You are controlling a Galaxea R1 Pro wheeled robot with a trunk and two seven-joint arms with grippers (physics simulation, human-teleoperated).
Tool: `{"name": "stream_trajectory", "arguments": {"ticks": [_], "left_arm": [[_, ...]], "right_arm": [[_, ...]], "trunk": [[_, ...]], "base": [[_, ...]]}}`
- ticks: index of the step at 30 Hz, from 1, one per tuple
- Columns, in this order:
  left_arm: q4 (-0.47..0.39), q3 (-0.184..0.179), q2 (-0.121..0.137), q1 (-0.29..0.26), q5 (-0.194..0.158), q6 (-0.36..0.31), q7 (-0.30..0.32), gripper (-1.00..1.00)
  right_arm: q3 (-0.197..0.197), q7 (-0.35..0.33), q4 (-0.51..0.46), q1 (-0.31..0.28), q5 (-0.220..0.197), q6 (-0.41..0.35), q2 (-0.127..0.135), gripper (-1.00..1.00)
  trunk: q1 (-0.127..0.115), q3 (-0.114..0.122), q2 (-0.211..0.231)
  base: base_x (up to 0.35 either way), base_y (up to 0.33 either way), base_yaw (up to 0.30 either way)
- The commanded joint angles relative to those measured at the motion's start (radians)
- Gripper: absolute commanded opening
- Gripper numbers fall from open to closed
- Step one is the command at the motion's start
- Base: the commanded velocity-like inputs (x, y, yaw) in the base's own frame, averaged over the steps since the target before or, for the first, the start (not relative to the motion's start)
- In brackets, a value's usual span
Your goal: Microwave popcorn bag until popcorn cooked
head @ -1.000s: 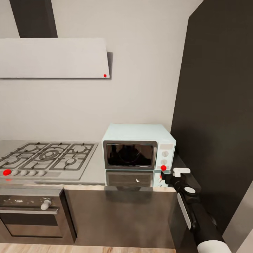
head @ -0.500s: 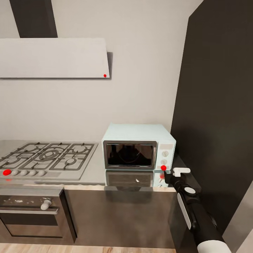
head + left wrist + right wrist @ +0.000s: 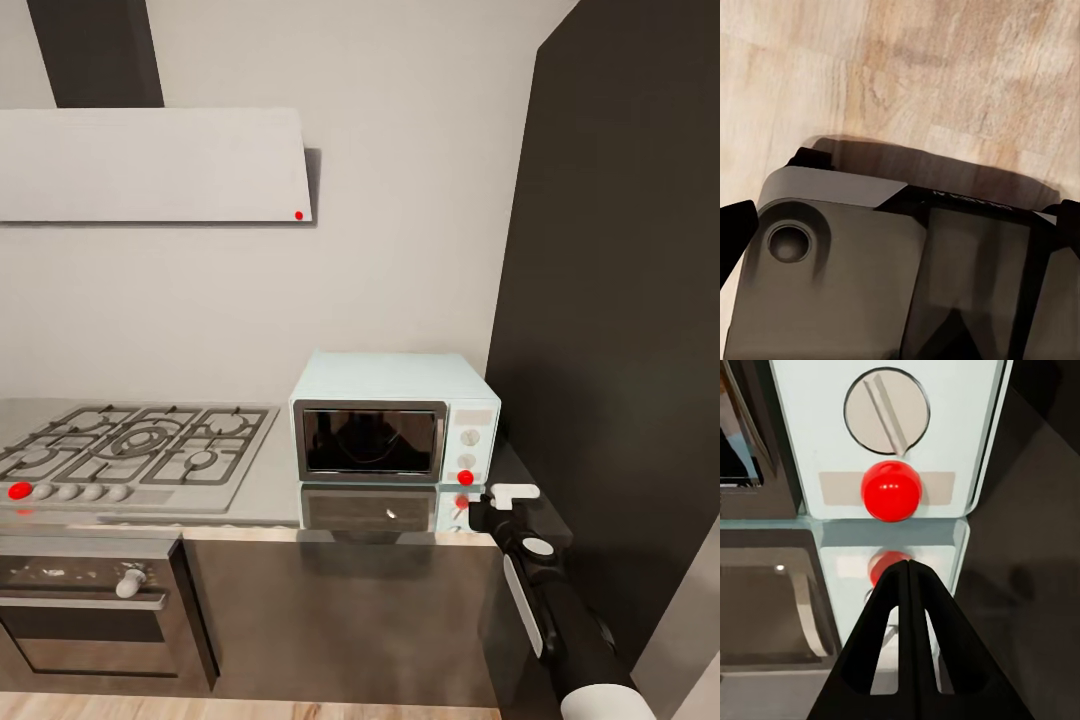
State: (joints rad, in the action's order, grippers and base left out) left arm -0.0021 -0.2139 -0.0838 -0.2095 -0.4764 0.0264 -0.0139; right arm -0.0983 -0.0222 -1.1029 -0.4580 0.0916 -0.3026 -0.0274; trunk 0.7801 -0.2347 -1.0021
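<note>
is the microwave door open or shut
Shut: the microwave's dark glass door sits flush in its frame, beside the knobs and red button.

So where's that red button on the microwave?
The red button sits at the microwave's lower right front corner, under two white knobs, just ahead of the right gripper.

Mint-blue microwave (image 3: 395,417), red dot (image 3: 892,490)

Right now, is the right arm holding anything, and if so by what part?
Nothing is held. The right gripper has its jaws pressed together with nothing between them, pointing at the red dot on the microwave and short of it.
</note>
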Motion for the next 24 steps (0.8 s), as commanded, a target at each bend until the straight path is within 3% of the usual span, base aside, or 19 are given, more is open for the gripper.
{"name": "stream_trajectory", "arguments": {"ticks": [1, 24], "left_arm": [[0.001, -0.008, 0.0, -0.001, -0.008, 0.003, -0.001, 1.0], [0.001, -0.008, -0.001, -0.001, -0.008, 0.003, -0.001, 1.0]], "right_arm": [[-0.002, -0.002, -0.002, 0.0, 0.01, -0.006, -0.001, -1.0], [-0.003, -0.002, 0.006, 0.0, 0.002, -0.004, 0.0, -1.0]], "trunk": [[0.0, -0.001, -0.001], [0.0, -0.001, -0.001]], "base": [[0.0, 0.0, 0.0], [0.151, 0.0, 0.0]]}}
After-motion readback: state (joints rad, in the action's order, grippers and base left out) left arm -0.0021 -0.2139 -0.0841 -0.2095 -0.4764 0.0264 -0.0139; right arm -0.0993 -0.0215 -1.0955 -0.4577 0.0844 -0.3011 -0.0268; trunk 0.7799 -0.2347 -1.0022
